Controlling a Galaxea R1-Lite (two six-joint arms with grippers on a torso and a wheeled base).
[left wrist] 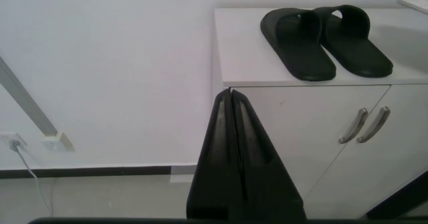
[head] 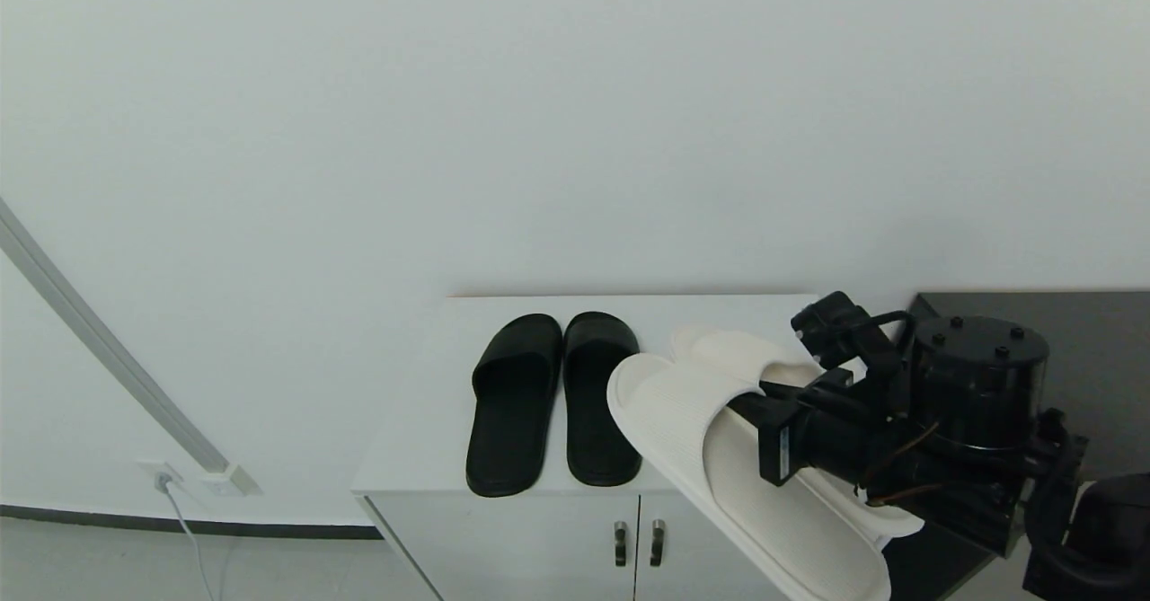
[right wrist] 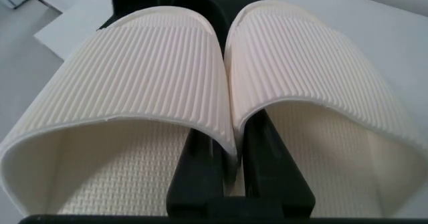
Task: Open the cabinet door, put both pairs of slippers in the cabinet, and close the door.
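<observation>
Ribbed white slippers (right wrist: 167, 70) are held side by side by the right gripper (right wrist: 234, 177), with one black finger tucked into each and the adjoining walls pinched between them. The fingertips are hidden under the straps. The pair is raised and tilted over the near right corner of the white cabinet (head: 418, 421), and the near heel is clipped by the lower edge. Smooth black slippers (head: 552, 403) lie flat on the top, to their left. The doors (head: 539, 547) are shut, with metal handles (head: 638, 543) paired at mid-front. The left gripper (left wrist: 232, 137), pressed closed and empty, is seen low by the cabinet's left front corner.
</observation>
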